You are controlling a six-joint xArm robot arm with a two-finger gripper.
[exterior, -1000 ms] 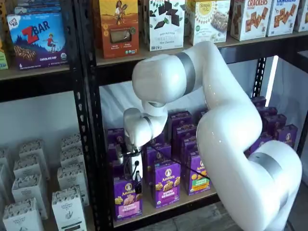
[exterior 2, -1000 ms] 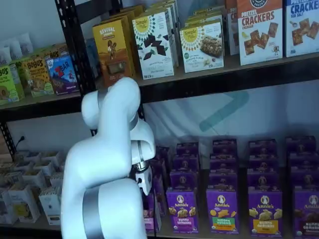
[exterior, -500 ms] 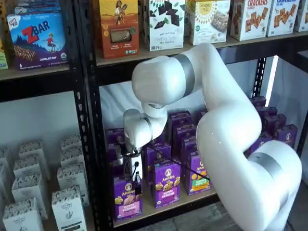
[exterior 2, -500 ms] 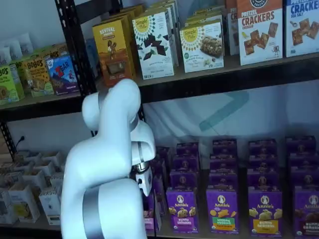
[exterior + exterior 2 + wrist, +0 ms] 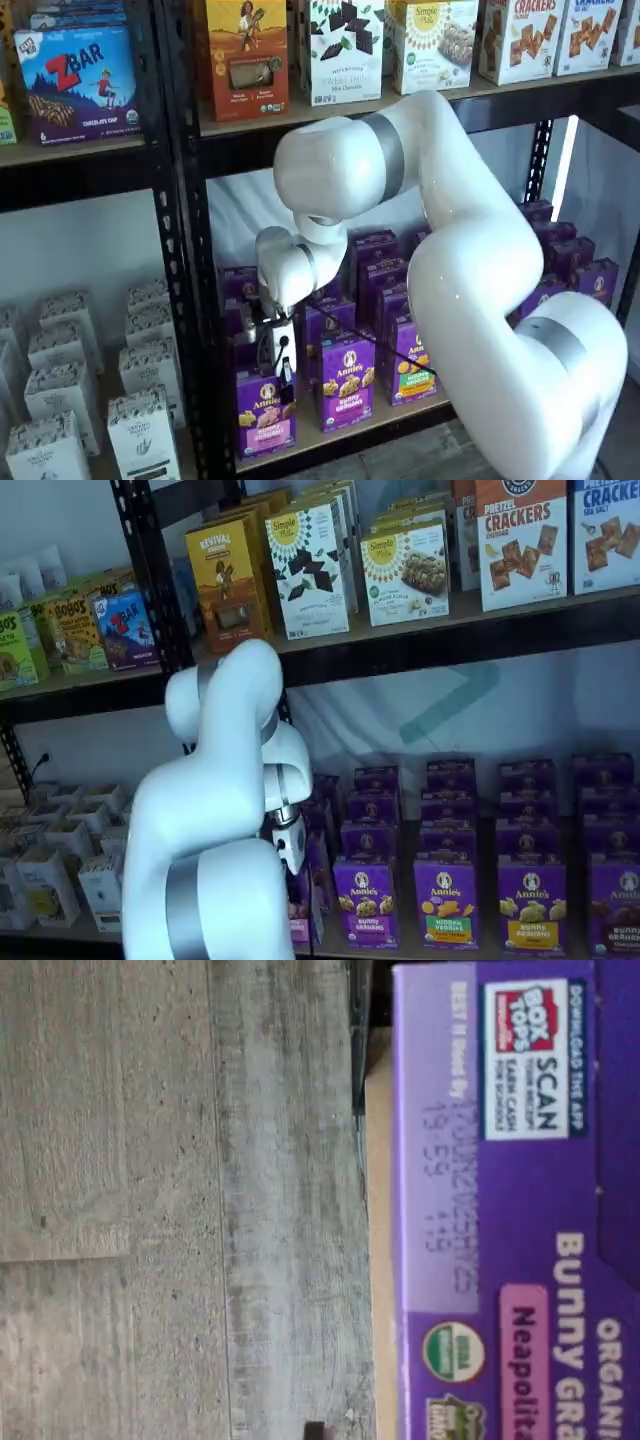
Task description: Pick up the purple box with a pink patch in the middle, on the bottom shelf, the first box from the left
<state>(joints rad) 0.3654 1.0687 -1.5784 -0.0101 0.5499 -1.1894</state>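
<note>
The purple box (image 5: 265, 412) stands at the front left of the bottom shelf (image 5: 312, 440); its pink patch (image 5: 265, 433) runs across the lower front. My gripper (image 5: 286, 383) hangs straight down at the box's top right edge, with one black finger showing side-on against the carton. No gap or grip can be made out. In a shelf view my white arm hides most of the box, and the gripper (image 5: 292, 860) shows beside it. The right side of the wrist view shows the box's purple top (image 5: 500, 1210) with a pink label (image 5: 525, 1345).
More purple cartons (image 5: 346, 382) stand close to the right and in rows behind. A black perforated upright (image 5: 190, 300) rises just left of the box. Orange and white cartons (image 5: 245, 55) fill the shelf above. White cartons (image 5: 140, 430) sit in the left bay. Grey floor planks (image 5: 150, 1210) lie below.
The gripper has stayed at the top of the purple box. The arm's upper joints have shifted only slightly.
</note>
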